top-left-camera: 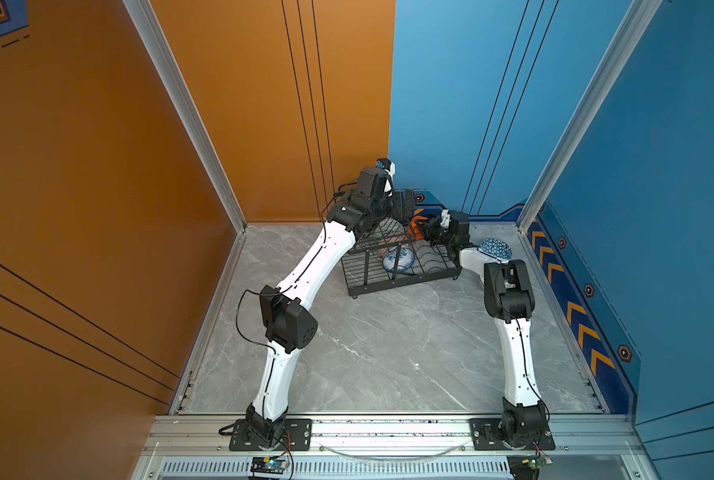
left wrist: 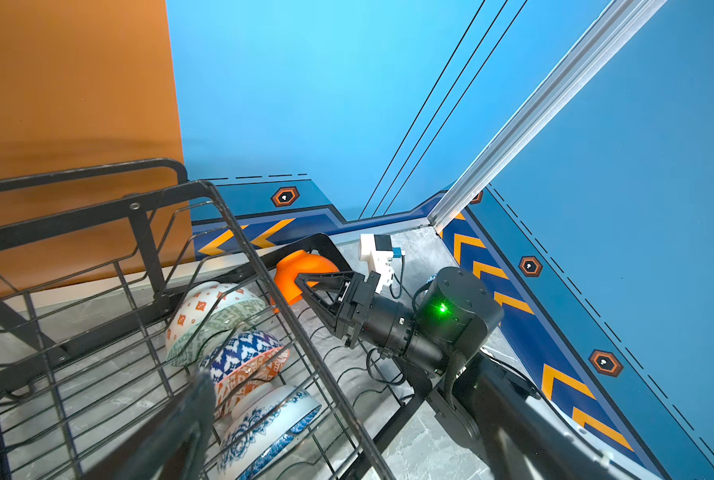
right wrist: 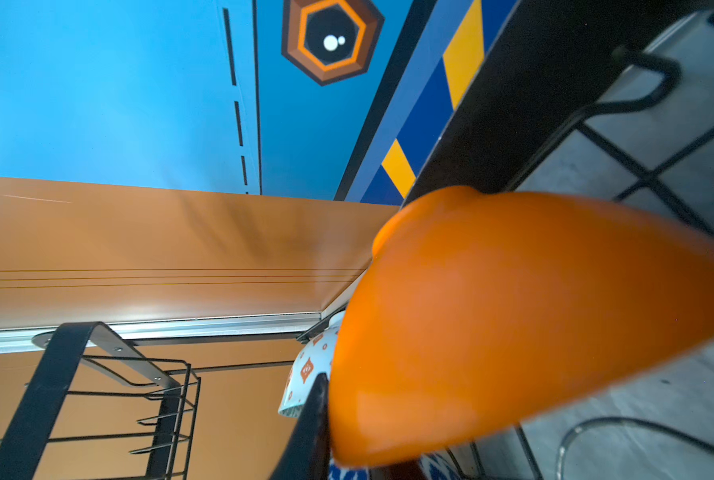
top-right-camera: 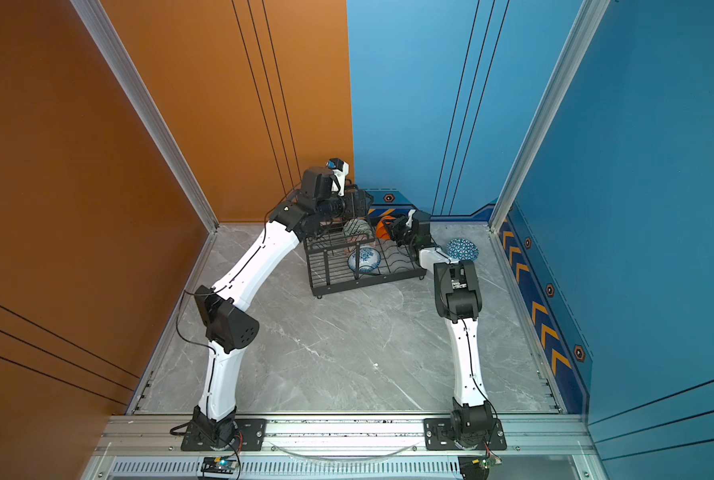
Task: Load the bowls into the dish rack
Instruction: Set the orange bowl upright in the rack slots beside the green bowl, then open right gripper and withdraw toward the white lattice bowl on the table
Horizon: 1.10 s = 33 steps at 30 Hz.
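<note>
The black wire dish rack (top-left-camera: 388,286) (top-right-camera: 367,286) (left wrist: 151,249) stands at the back of the table. Several bowls stand on edge in its lower row: orange-diamond (left wrist: 199,307), pale green (left wrist: 226,328), blue-and-orange patterned (left wrist: 247,361) and blue floral (left wrist: 263,424) (top-left-camera: 398,259). At the rack's far end my right gripper (top-left-camera: 423,230) (top-right-camera: 390,230) (left wrist: 301,282) has its jaws on the rim of the plain orange bowl (left wrist: 301,266) (right wrist: 513,324). One finger (right wrist: 311,415) lies against the bowl's wall, and the bowl looks blurred. My left gripper (left wrist: 347,436) hangs wide open over the rack's raised tier, holding nothing.
A blue-white triangle bowl (top-left-camera: 496,248) (top-right-camera: 463,248) lies upside down on the grey marble table (top-left-camera: 388,353), right of the rack and behind the right arm. The orange and blue walls meet close behind the rack. The rack's handle (left wrist: 76,174) rises at its left end.
</note>
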Tool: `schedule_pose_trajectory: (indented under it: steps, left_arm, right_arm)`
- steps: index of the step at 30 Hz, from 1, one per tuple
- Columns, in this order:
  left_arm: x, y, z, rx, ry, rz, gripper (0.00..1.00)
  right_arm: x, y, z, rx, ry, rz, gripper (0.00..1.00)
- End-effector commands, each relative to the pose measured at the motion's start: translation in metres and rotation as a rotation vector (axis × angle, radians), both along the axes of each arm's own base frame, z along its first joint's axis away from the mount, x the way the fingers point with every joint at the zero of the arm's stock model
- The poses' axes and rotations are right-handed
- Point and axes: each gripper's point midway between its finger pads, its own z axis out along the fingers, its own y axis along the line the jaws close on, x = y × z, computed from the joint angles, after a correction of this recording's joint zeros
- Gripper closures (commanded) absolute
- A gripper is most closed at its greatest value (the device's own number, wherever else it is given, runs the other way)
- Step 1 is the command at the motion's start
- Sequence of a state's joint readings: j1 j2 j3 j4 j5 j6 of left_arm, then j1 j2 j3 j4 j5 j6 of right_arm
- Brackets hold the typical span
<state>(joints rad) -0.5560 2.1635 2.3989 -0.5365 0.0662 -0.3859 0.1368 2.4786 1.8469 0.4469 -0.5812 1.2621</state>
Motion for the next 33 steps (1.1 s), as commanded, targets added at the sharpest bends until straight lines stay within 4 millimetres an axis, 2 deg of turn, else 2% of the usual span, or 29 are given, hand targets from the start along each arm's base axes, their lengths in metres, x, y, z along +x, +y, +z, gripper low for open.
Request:
schedule_pose_trajectory:
  steps: [1, 5, 14, 20, 27, 31, 33]
  left_arm:
    - [-0.015, 0.004, 0.025, 0.001, -0.042, 0.004, 0.02]
    - [-0.019, 0.002, 0.027, 0.006, -0.047, 0.004, 0.02]
    - [-0.029, 0.000, 0.028, 0.024, -0.053, 0.011, 0.02]
    - [-0.040, 0.000, 0.029, 0.047, -0.057, 0.014, 0.02]
    - [-0.043, 0.005, 0.030, 0.056, -0.060, 0.027, 0.02]
    - [-0.043, 0.005, 0.032, 0.053, -0.063, 0.029, 0.02]
    - [-0.043, 0.005, 0.033, 0.055, -0.066, 0.030, 0.02]
  right_arm:
    - [-0.010, 0.010, 0.000, -0.030, 0.050, 0.045, 0.80]
    - [-0.011, 0.011, 0.000, -0.033, 0.066, 0.060, 0.78]
    - [-0.007, 0.005, 0.017, -0.041, 0.044, 0.070, 0.68]
    - [-0.008, -0.002, 0.027, -0.049, 0.040, 0.058, 0.66]
    - [-0.012, -0.004, 0.043, -0.049, 0.029, 0.054, 0.62]
    - [-0.016, -0.006, 0.057, -0.046, 0.019, 0.052, 0.52]
    - [-0.019, -0.009, 0.066, -0.047, 0.015, 0.048, 0.42]
